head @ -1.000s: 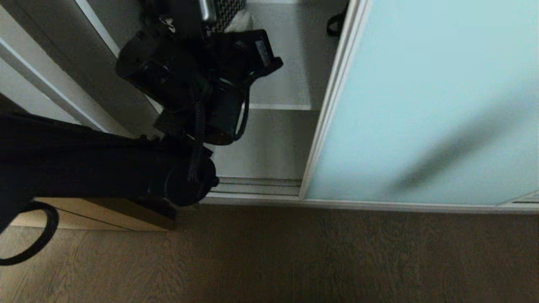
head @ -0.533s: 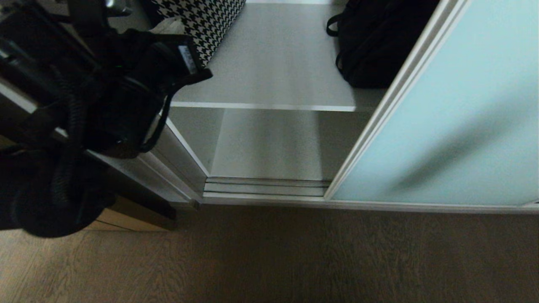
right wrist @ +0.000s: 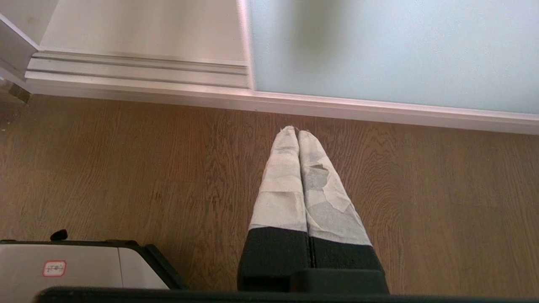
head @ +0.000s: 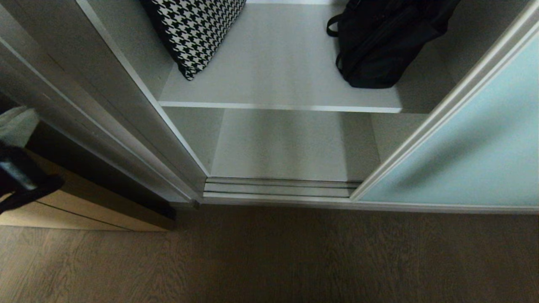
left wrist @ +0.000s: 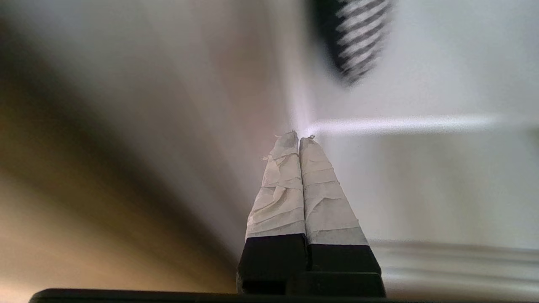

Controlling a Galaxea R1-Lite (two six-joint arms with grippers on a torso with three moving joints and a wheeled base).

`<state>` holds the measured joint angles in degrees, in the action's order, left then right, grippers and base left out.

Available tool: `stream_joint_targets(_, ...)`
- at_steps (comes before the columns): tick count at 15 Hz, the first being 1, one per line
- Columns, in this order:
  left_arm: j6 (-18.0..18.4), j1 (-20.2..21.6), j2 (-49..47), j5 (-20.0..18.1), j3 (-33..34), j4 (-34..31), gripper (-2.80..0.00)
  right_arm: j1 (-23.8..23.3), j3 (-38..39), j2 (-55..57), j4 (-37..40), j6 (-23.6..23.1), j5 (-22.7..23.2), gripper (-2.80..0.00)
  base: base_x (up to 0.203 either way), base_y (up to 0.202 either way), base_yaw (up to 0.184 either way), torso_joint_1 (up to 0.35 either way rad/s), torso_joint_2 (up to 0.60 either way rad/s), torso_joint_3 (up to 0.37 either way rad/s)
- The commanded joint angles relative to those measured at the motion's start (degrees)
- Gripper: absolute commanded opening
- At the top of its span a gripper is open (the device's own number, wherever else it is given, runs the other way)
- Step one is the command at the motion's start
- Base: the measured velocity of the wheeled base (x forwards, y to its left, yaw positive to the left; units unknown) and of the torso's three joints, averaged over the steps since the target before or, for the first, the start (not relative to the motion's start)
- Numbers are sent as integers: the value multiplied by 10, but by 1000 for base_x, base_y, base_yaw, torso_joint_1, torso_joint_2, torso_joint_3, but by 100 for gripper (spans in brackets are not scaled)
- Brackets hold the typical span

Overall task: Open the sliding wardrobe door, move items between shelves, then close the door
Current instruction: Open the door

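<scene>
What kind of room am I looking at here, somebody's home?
Most likely a bedroom or dressing area in a home. A built-in wardrobe stands open, its frosted sliding wardrobe door pushed aside; a black bag and a houndstooth cushion sit on a shelf, above a dark wood floor.

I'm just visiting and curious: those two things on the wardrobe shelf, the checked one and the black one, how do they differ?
The houndstooth cushion is patterned black and white; the black bag is plain black. The cushion sits at the shelf's left end, against the side wall; the bag sits at the right end, nearer the sliding door. The bag has a strap loop; the cushion shows none. Both look soft and share that shelf.
</scene>
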<state>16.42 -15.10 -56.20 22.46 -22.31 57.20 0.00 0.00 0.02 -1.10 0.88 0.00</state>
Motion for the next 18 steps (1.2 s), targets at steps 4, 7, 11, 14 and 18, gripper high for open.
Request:
stream_joint_targets(4,-35,126,231,7,147,-5,-280,0,0,0,0,0,0,-280,0,0,0,0,0,0)
stream_joint_targets(7,-48,140,309,6,176,-62,-280,0,0,0,0,0,0,-280,0,0,0,0,0,0)
stream_joint_targets(11,-69,144,447,-50,175,-345,-280,0,0,0,0,0,0,-280,0,0,0,0,0,0)
stream_joint_targets(14,-81,148,527,-152,210,-476,-280,0,0,0,0,0,0,-280,0,0,0,0,0,0)
stream_joint_targets(18,-88,150,561,-242,222,-577,-280,0,0,1,0,0,0,-280,0,0,0,0,0,0)
